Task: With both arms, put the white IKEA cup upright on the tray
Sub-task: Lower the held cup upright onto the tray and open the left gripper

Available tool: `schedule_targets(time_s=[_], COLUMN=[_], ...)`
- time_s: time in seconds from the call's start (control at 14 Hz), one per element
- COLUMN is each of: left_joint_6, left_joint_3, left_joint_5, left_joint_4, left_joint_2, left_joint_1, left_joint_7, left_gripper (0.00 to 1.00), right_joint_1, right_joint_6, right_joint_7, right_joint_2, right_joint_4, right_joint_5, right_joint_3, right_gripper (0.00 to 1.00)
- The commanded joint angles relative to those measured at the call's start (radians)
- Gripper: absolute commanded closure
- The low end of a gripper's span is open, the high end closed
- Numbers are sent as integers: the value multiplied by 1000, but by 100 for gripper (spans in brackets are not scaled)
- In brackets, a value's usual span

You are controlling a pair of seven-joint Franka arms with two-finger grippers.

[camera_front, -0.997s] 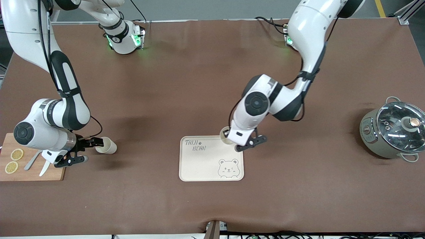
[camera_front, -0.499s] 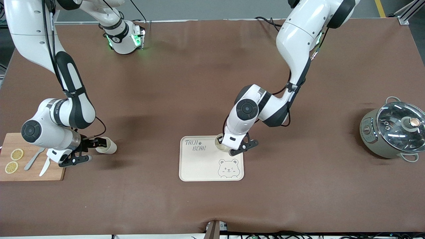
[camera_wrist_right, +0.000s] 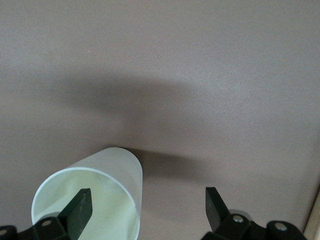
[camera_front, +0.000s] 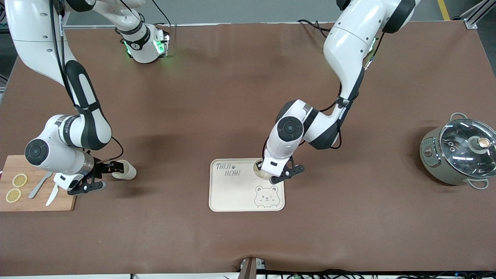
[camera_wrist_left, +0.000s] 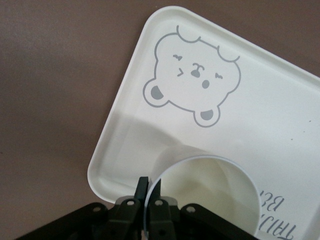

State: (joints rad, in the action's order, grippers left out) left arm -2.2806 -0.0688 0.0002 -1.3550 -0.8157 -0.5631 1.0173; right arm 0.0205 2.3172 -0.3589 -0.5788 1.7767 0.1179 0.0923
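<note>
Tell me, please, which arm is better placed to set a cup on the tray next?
Left. The left gripper is shut on a cup already over the tray. The right gripper is open, one finger inside the lying cup near the cutting board.

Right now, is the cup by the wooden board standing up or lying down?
Lying down. The cup rests on its side on the brown table, its round mouth facing the right pincer, one finger inside.

Front cam high, whole table; wrist cams close, looking down.

Brown-covered table; grey floor above.
</note>
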Motion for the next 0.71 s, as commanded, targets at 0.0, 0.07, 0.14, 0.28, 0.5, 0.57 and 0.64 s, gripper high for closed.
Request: schedule_targets(time_s=[0.0, 0.07, 0.14, 0.28, 0.5, 0.57, 0.64], left_joint_6=[3, 3, 3, 1, 1, 3, 9], left_joint_3=[4, 6, 20, 27, 30, 33, 34], left_joint_5=[56, 58, 60, 61, 60, 58, 57], left_joint_4=[7, 8, 8, 8, 11, 11, 11], left_joint_2=[-16, -23, -34, -45, -39, -30, -20], left_joint_1=[3, 3, 2, 0, 0, -1, -3], left_joint_7=[6, 6, 6, 1, 9, 14, 18], left_gripper=[100, 100, 100, 100, 0, 0, 0], right_joint_1=[-4, -4, -4, -4, -4, -4, -2], right_joint_6=[16, 16, 16, 18, 37, 45, 50], right_joint_7=[-6, -6, -6, -6, -6, -6, -6], right_joint_2=[17, 16, 13, 11, 2, -1, 0], right_joint_4=[26, 26, 26, 26, 27, 38, 39], right_joint_5=[23, 23, 23, 23, 23, 23, 23], right_joint_3=[0, -2, 0, 0, 0, 0, -2], right_gripper=[0, 0, 0, 0, 0, 0, 0])
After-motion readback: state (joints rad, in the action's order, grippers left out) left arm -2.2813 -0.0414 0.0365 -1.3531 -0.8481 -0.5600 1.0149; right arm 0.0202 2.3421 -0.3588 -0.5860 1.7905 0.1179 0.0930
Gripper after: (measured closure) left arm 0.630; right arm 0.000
